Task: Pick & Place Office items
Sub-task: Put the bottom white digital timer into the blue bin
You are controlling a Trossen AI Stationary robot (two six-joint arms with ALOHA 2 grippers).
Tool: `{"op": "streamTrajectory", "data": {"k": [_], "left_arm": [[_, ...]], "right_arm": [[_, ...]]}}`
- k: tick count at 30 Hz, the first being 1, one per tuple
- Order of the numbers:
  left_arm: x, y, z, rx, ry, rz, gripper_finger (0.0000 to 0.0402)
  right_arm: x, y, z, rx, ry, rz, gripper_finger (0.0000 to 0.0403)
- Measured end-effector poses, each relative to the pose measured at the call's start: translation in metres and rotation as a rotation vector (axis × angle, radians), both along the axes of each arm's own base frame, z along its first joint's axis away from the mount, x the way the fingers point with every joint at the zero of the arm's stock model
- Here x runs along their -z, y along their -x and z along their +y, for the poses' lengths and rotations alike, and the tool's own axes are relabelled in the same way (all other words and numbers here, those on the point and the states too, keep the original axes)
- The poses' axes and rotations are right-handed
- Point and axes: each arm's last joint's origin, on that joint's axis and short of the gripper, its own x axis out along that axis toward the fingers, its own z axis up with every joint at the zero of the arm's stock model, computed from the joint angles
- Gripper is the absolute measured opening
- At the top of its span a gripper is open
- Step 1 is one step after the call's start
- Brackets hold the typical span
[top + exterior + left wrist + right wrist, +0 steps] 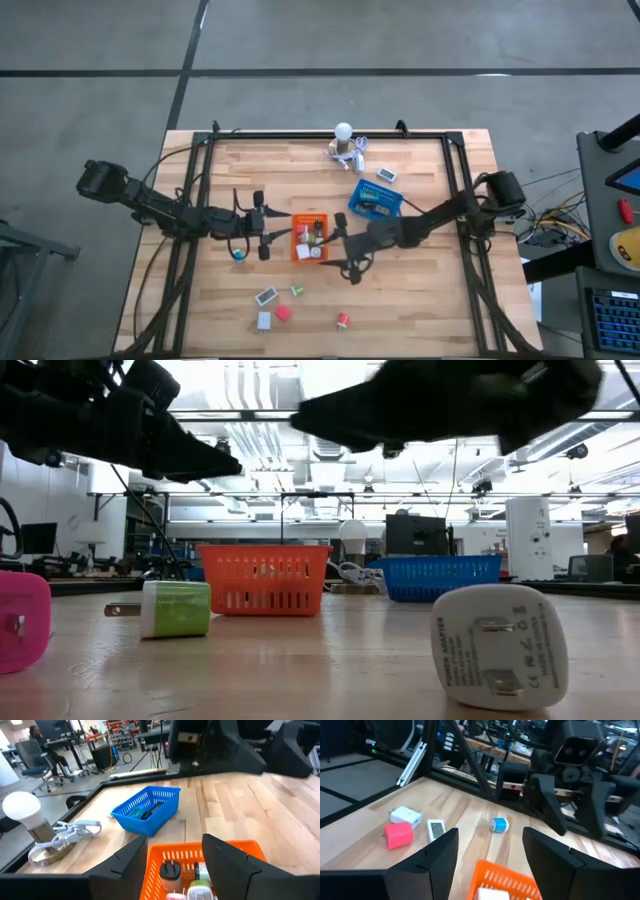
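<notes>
The left claw (264,233) hangs over the middle of the wooden surface (420,290), just left of the orange tray (310,238), its two dark fingers (127,865) spread apart with nothing between them; in its wrist view the tray's far rim lies right in the gap. The right claw (345,250) faces it from the tray's right side, fingers (440,852) likewise parted and empty, with the tray's orange corner showing between them. Several office items already lie inside the orange tray (200,857), among them a black plug adapter (170,870) and white and green pieces beside it. A small teal-blue piece (238,254) sits on the surface just beside the left claw, on its near side; the right wrist view shows it (499,824) beyond the tray. Nearer the front edge, well apart from both claws, lie a grey-faced white piece (266,296), a green charger (297,290), a pink block (283,313), a white adapter (264,321) and a red piece (343,320). The blue tray (375,201) stands to the far right of the orange one, holding dark items, and a white piece (387,176) lies just beyond it. A white bulb with cables (345,143) stands at the far edge.
</notes>
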Motion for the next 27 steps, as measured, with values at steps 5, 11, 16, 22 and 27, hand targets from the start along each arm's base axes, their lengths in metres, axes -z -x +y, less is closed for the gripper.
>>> {"op": "streamTrajectory", "data": {"k": [5, 11, 16, 22, 27], "left_arm": [[0.004, 0.001, -0.001, 0.0, 0.05, 0.037, 0.0195], [0.011, 0.005, -0.009, 0.013, 0.141, 0.097, 0.0195], [0.014, 0.007, -0.022, 0.033, 0.228, 0.169, 0.019], [0.002, 0.003, -0.045, 0.064, 0.258, 0.286, 0.019], [-0.009, 0.003, -0.06, 0.057, 0.257, 0.313, 0.019]], "right_arm": [[0.003, 0.025, 0.012, 0.048, -0.003, 0.019, 0.0219], [0.014, 0.054, 0.026, 0.108, -0.016, 0.062, 0.0219], [0.019, 0.073, 0.037, 0.143, -0.023, 0.08, 0.0219], [0.022, 0.09, 0.045, 0.136, -0.031, 0.087, 0.0219], [0.026, 0.103, 0.049, 0.117, -0.031, 0.106, 0.0219]]}}
